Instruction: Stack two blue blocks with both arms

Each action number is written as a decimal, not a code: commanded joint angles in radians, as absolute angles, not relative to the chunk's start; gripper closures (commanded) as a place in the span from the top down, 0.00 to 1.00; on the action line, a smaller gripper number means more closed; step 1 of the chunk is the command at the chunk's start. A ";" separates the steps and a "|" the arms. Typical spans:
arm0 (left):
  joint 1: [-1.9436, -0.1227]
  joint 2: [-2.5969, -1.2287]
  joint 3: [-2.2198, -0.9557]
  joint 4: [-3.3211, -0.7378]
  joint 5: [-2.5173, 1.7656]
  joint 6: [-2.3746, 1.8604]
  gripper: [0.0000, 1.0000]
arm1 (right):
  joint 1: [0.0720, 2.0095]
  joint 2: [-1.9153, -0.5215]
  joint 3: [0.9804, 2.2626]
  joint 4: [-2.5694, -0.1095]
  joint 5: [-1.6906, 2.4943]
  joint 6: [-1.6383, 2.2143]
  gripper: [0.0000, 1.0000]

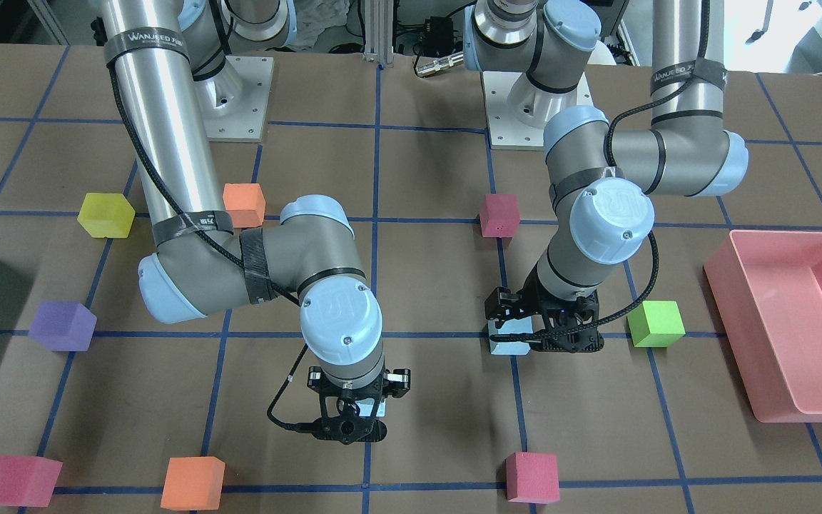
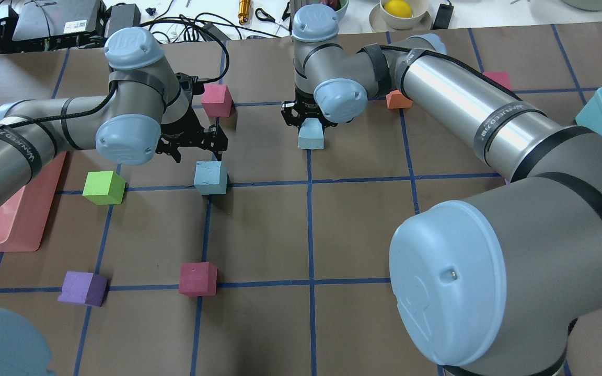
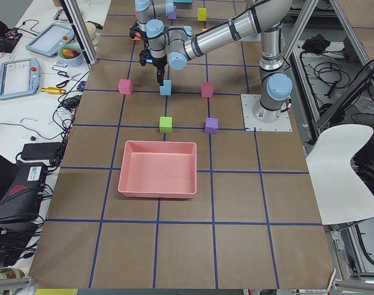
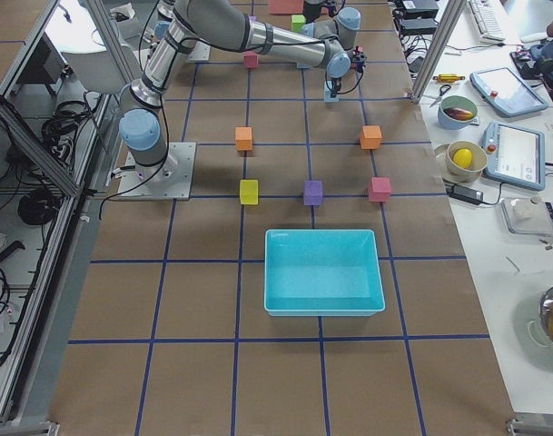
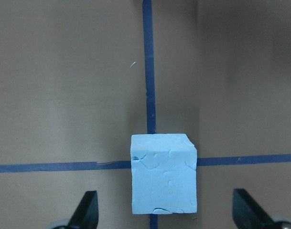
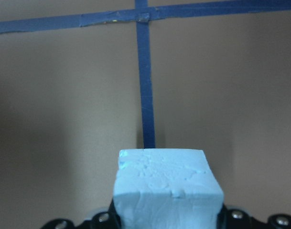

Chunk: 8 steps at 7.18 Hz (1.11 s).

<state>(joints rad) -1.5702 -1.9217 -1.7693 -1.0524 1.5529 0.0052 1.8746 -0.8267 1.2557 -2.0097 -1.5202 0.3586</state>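
Table [image 2: 259, 324]: brown, gridded with blue tape, coloured cubes scattered across it, and both arms are working the far half.
Right arm [image 2: 463, 104]: reaches to the far middle, and it looks like it has its cube in hand. From here the carry wants to be level and slow so the foam doesn't twist in the grip.
Left arm [image 2: 29, 141]: comes in from the left, wrist pointing down just far of the tape crossing. The pick looks to be the step in hand. A straight drop should do it, closing on two opposite flat faces with a light squeeze, because foam gives.
Free blue block [image 2: 210, 177]: sits on a tape crossing, left of and nearer than the other one, with a green cube [image 2: 103, 187] well apart on its left. The left wrist view shows it square to the fingers and about centred.
Held blue block [image 2: 311, 138]: far middle, pinched at the right wrist. Whether it is clear of the table, the views don't settle.
Left gripper [image 2: 199, 156]: spread wide, far wider than the cube, touching nothing and hanging above it.
Right gripper [image 2: 310, 125]: clamped on its blue block, fingers pressed against both sides.
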 commanded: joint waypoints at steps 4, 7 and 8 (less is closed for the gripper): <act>-1.569 -1.971 -1.795 -1.023 1.546 -0.014 1.00 | 1.875 -0.821 1.238 -2.006 -1.519 0.391 1.00; -1.572 -1.990 -1.848 -0.925 1.548 -0.017 1.00 | 1.829 -0.961 1.215 -1.866 -1.538 0.353 1.00; -1.575 -1.987 -1.845 -0.895 1.545 -0.012 0.52 | 1.772 -1.020 1.227 -1.789 -1.536 0.335 1.00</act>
<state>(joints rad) -1.5725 -1.9874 -1.8402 -0.9356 1.5469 -0.0148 1.8265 -0.9486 1.2198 -1.8783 -1.5331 0.3603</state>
